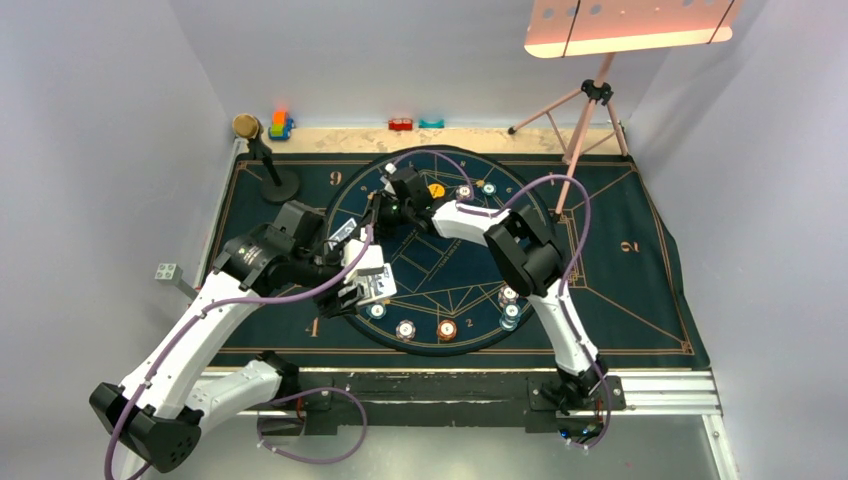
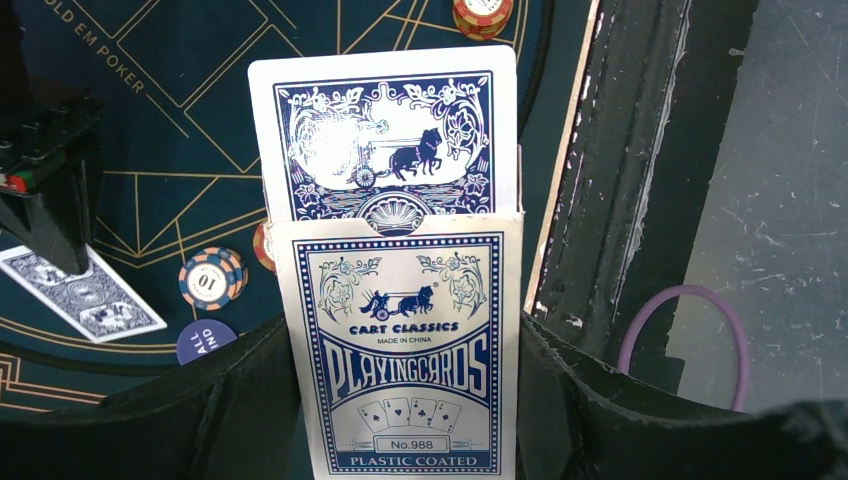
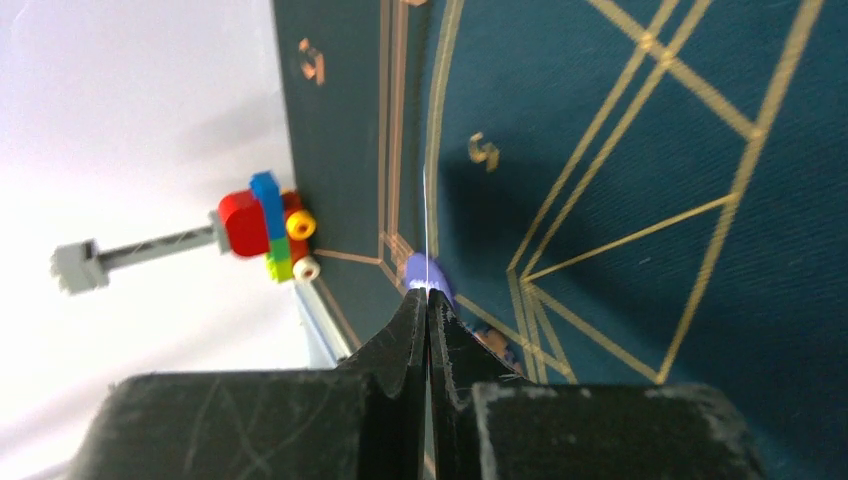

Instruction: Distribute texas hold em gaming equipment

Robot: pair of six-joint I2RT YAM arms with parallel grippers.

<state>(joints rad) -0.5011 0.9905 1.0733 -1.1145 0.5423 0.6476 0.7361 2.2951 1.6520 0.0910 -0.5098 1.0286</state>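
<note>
Dark green poker mat (image 1: 640, 290) covers the table, white walls around. Left gripper (image 2: 405, 400) is clamped on a Cart Classics card box (image 2: 405, 330) by the printed circle's left rim, with a protruding card (image 2: 385, 140) sticking out of its top. Right gripper (image 3: 428, 300) is pinched closed on a single playing card (image 3: 425, 220), seen edge-on low over the mat; striped poker chips (image 1: 447, 329) sit along the circle's near rim.

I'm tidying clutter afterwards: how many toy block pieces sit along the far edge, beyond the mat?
3: a multicoloured stack beside the microphone at far left, then a red block and a teal block side by side near the middle. None looks hidden there.
</note>
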